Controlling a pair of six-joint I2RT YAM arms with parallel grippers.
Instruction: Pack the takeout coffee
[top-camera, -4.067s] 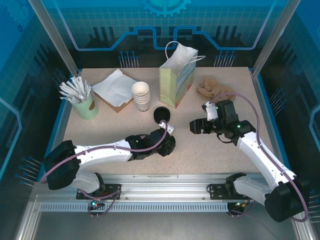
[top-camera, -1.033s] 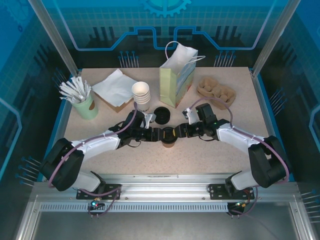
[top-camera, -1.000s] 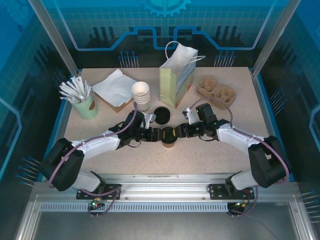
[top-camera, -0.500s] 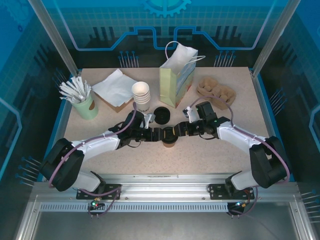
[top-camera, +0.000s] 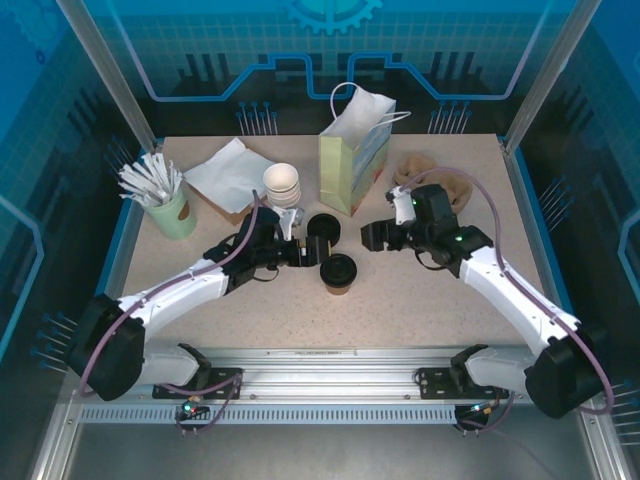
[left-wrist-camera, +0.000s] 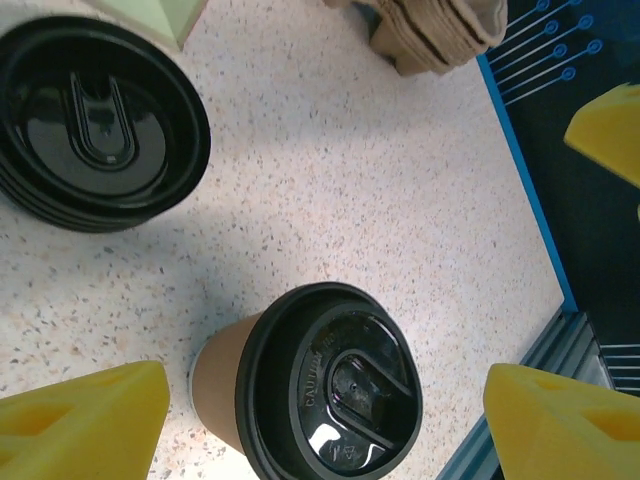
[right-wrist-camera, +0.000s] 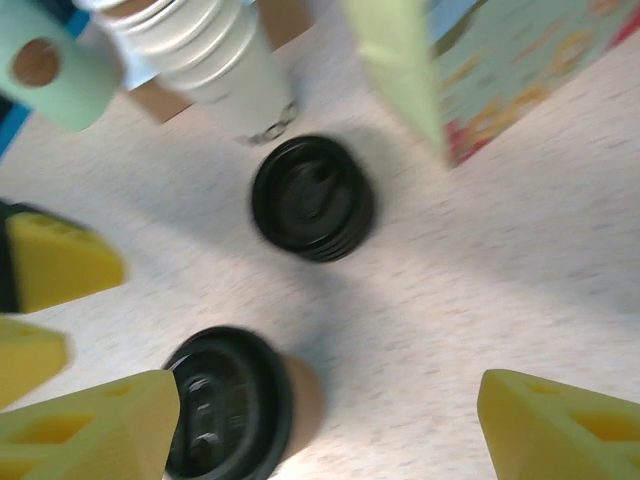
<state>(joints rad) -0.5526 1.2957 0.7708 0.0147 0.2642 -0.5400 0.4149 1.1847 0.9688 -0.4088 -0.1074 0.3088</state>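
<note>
We found the coffee (top-camera: 338, 272) standing alone, nothing touching it. Bare table (top-camera: 400, 310) ran along its near side and to its right, so a gripper could pass there. To its left the left arm reached in well above the table. Just behind the coffee lay the stack of lids (top-camera: 321, 228), crowding any pass from the back. Further behind stood the white cups (top-camera: 283, 186) and the upright bag (top-camera: 352, 160), walling off the far side. The left gripper (top-camera: 302, 250) hung behind-left of the coffee and the right gripper (top-camera: 368, 238) behind-right. Both had jaws spread and were apart from it. The carrier (top-camera: 432, 178) lay well behind-right.
</note>
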